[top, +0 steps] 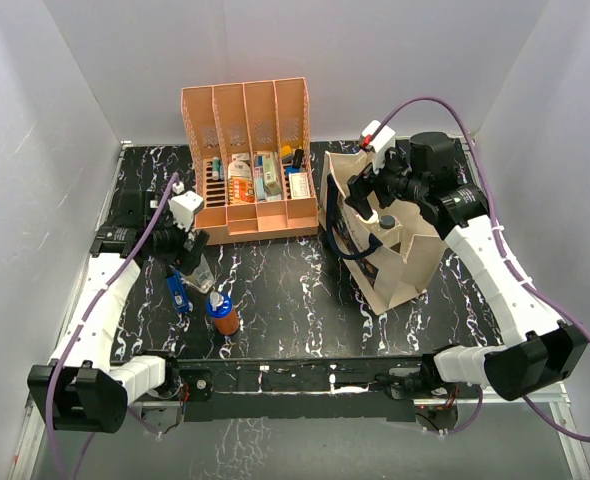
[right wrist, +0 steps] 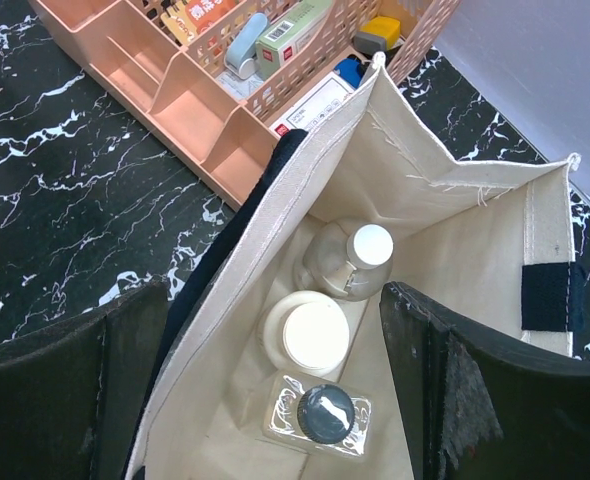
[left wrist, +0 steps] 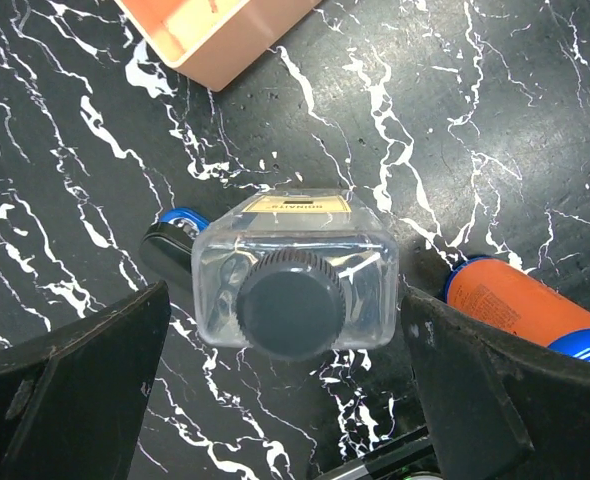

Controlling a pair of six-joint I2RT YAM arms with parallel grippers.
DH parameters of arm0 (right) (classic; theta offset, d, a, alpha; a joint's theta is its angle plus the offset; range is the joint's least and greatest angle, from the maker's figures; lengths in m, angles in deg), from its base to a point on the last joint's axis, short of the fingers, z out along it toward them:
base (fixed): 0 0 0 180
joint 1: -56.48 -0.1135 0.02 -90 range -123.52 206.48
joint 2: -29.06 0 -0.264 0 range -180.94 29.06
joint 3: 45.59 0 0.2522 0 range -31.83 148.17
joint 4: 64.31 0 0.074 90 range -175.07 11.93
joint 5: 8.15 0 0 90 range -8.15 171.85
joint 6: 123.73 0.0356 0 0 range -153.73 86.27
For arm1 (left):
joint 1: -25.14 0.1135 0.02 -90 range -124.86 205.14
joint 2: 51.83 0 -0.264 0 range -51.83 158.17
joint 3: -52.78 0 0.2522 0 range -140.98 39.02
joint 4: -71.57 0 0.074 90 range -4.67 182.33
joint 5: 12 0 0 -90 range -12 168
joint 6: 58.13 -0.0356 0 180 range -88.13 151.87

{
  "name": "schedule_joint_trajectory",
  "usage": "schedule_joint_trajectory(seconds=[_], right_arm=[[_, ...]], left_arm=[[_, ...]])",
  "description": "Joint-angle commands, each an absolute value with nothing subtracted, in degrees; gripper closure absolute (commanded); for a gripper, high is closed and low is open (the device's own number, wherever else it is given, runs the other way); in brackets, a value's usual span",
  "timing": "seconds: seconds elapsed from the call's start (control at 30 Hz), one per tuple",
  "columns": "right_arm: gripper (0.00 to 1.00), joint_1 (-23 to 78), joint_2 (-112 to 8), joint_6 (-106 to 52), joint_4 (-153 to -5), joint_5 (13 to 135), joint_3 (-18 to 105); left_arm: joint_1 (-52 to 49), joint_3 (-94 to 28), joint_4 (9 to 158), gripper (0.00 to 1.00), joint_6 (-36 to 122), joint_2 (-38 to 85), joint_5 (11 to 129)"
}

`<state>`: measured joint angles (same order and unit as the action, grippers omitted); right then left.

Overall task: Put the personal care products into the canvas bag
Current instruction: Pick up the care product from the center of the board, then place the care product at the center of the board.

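Jaws of left gripper (left wrist: 290,390) stand wide, straddling clear square bottle (left wrist: 293,290), not touching. Orange bottle (left wrist: 505,305) and small blue bottle (left wrist: 180,217) sit just beside that bottle; closing fingers may knock either. Canvas bag (right wrist: 455,230) and open right gripper (right wrist: 275,400): well apart from it.

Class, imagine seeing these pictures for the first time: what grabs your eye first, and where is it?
The cream canvas bag at right stands open with three bottles inside. At left, the open left tool straddles a clear square dark-capped bottle on the black marbled table. An orange file rack stands behind.
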<state>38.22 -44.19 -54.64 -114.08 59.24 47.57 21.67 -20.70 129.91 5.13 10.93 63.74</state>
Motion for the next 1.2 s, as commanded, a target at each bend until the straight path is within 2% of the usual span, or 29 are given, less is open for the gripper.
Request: schedule_joint_trajectory(seconds=[0.0, 0.07, 0.13, 0.37, 0.47, 0.7, 0.93, 1.17], right_arm=[[0.1, 38.0, -41.9, -55.1, -112.2, 59.3, 48.3], [0.1, 38.0, -41.9, -55.1, -112.2, 59.1, 48.1], [0.1, 38.0, -41.8, -55.2, -112.3, 58.8, 48.0], [0.1, 38.0, -40.5, -56.4, -112.9, 57.7, 46.8], [0.1, 38.1, -40.1, -57.1, -113.4, 56.3, 46.5], [0.1, 38.1, -38.4, -61.1, -117.0, 48.2, 46.2], [0.1, 39.3, -36.4, -65.4, -120.9, 41.7, 44.1], [0.09, 42.3, -34.7, -66.4, -122.9, 38.7, 43.0]], left_arm=[[20.6, -18.7, 129.1, 0.03, 6.0, 12.2, 64.5], [20.2, -18.0, 127.7, 0.06, 6.0, 12.2, 63.3], [19.7, -17.8, 126.7, 0.17, 5.6, 12.4, 62.0], [17.6, -22.0, 127.1, 0.73, 3.7, 12.9, 55.0], [15.7, -24.2, 124.8, 0.87, 2.7, 12.6, 52.0], [7.7, -33.1, 126.4, 1.0, 0.7, 19.0, 40.6], [-4.8, -38.5, 129.1, 1.0, -3.9, 26.1, 41.7], [-13.8, -37.4, 127.2, 1.0, -4.5, 30.7, 44.9]])
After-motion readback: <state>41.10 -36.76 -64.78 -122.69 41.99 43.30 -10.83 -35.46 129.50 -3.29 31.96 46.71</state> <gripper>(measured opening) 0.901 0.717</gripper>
